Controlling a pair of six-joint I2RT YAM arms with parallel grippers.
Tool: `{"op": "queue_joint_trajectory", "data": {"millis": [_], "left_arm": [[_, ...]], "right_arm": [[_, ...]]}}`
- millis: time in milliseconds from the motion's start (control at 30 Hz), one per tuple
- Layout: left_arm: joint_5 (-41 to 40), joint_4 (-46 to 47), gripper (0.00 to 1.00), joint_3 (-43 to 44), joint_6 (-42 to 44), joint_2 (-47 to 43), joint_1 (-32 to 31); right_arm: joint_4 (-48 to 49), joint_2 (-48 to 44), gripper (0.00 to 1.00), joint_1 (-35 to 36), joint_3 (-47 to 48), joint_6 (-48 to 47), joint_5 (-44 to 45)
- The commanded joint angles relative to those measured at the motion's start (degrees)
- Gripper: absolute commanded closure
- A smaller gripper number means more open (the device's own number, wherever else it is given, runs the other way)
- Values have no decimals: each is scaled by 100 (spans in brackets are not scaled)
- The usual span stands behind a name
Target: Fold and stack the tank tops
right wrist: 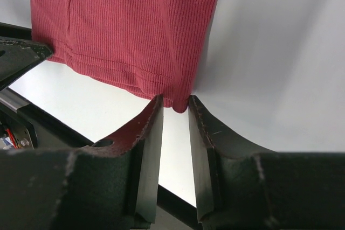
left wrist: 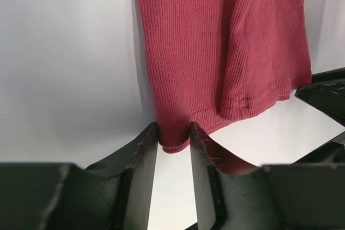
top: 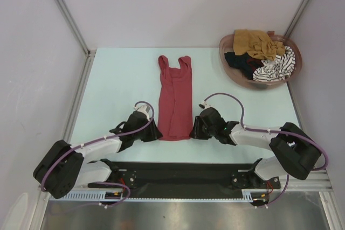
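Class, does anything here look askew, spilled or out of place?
Nothing spilled. The dark red tank top has an uneven bottom hem, one layer sitting lower; the striped tank top lies inside the basket.

Bolted to a flat black base bar [top: 178, 175], the left arm [top: 99, 146] and right arm [top: 253, 136] are each built of white links between bulky black joint housings. A purple cable [top: 223, 95] loops along each arm away from the bar. The left gripper [left wrist: 173, 133] and right gripper [right wrist: 175, 103] have flat black fingers [left wrist: 141, 160] with pale scuffs and scratches along their edges.
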Motion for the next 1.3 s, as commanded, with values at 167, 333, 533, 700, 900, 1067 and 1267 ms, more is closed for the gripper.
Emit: {"op": "queue_joint_trajectory", "data": {"millis": [167,333,533,700,900,1067,1267], "left_arm": [[-22,-624,70,-217,-24,-141,-64],[-49,-695,100,-173,-15,-141,-64],[-5,-835,100,-164,3,-316,-64],[4,-1150,100,-77,12,-536,-72],[-172,-1801,99,371,82,-923,-72],[-189,-1995,100,845,135,-853,-64],[-163,-2083,100,1276,196,-537,-55]], "right_arm": [[171,81,75,-14,122,-97,-55],[128,20,95,39,130,-141,-46],[-39,-112,100,126,183,-150,-73],[-171,-402,100,215,157,-62,-37],[-645,-806,100,180,323,-141,-64],[-761,-693,100,39,649,-299,-195],[-681,-525,100,-66,815,-343,-389]]}}
